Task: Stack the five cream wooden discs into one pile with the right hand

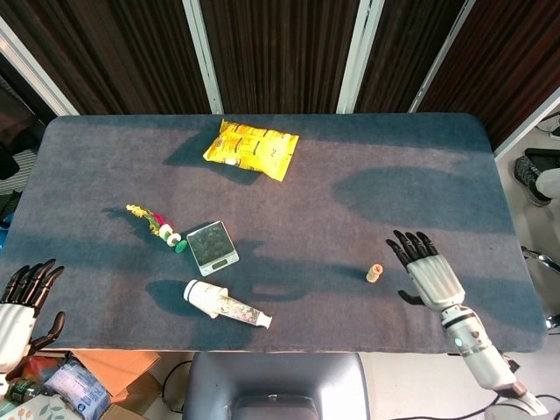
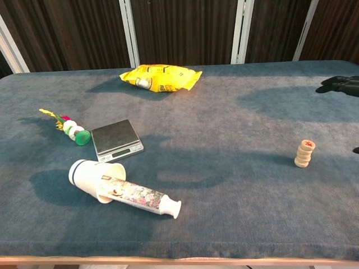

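- Pile of cream wooden discs stands upright on the table, apparently five high.
- Right hand at its 3 o'clock, apart, fingers spread, empty.
- Left hand off the table's 7 o'clock corner, fingers spread, empty.

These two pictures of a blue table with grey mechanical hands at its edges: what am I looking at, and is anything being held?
You are seeing one moment through a robot's own two cameras: the head view looks down from above, the chest view looks across the blue felt-covered table. The robot has two arms ending in humanlike hands. Its right hand hovers open beside a small pile of cream wooden discs, not touching it; stacking those was its job. Its left hand waits open off the table's near corner. Neither holds anything. Also lying there: a yellow snack bag, a small silver kitchen scale, a white paper cup on its side with a toothpaste tube in it, and a colourful beaded toy.
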### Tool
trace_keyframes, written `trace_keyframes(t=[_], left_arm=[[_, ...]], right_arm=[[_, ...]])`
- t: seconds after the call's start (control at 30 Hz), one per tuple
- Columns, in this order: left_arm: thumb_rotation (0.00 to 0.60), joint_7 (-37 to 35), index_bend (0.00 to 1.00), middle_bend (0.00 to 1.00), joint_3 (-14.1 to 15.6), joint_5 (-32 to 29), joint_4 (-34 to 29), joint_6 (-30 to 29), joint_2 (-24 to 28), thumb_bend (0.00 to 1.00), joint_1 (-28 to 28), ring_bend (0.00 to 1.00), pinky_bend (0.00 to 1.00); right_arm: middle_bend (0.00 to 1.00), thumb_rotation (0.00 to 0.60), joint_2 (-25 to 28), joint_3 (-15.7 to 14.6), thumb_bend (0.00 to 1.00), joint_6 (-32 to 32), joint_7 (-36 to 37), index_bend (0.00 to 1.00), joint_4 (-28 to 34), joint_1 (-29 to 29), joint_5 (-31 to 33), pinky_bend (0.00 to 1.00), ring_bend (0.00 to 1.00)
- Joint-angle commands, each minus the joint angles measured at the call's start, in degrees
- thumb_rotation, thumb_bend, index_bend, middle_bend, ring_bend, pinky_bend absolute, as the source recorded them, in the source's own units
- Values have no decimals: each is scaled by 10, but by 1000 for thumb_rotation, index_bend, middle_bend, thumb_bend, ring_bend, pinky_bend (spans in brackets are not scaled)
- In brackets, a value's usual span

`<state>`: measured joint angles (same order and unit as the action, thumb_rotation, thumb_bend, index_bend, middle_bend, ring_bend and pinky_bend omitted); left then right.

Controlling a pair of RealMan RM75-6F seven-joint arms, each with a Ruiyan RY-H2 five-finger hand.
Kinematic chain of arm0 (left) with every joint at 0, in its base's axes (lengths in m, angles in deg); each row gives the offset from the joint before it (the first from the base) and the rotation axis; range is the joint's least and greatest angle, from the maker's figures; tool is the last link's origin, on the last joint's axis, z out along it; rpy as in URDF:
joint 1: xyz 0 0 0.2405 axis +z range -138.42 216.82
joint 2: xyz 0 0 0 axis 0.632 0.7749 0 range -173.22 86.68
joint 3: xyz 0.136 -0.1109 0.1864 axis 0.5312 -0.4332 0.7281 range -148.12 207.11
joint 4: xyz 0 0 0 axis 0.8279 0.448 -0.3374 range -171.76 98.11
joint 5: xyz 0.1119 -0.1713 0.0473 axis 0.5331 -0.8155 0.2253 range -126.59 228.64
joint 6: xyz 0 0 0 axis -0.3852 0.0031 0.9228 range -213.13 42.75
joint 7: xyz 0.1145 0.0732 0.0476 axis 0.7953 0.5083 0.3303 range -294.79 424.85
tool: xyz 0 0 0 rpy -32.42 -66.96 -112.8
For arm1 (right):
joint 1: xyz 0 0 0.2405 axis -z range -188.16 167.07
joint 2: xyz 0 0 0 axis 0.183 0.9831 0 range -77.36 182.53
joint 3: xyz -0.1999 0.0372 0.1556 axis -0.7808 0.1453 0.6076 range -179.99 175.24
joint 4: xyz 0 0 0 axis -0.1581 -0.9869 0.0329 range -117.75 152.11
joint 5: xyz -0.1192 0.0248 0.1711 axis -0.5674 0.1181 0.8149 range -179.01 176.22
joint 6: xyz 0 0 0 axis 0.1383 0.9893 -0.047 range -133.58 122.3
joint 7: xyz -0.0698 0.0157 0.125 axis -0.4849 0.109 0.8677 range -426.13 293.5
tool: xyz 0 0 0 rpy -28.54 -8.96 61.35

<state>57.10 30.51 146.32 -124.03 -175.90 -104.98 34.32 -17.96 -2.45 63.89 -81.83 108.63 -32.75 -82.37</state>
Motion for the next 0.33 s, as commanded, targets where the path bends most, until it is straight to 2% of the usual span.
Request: trace_keyframes(t=[0.03, 0.1, 0.17, 0.33], left_arm=[[600, 4, 0, 0, 0, 4, 0, -1, -3, 503, -1, 0, 0], [600, 7, 0, 0, 0, 5, -1, 1, -4, 503, -2, 0, 0], [600, 13, 0, 0, 1, 7, -2, 3, -6, 503, -3, 0, 0], [600, 24, 0, 0, 3, 7, -5, 7, -8, 503, -3, 0, 0]], right_arm=[[0, 600, 46, -46, 267, 170, 13, 0, 67, 133, -19, 0, 0], [0, 600, 39, -52, 267, 173, 4, 0, 55, 142, -26, 0, 0], [0, 600, 40, -45, 266, 173, 29, 0, 55, 143, -27, 0, 0], [0, 600, 38, -33, 267, 182, 22, 0, 50, 153, -29, 0, 0]])
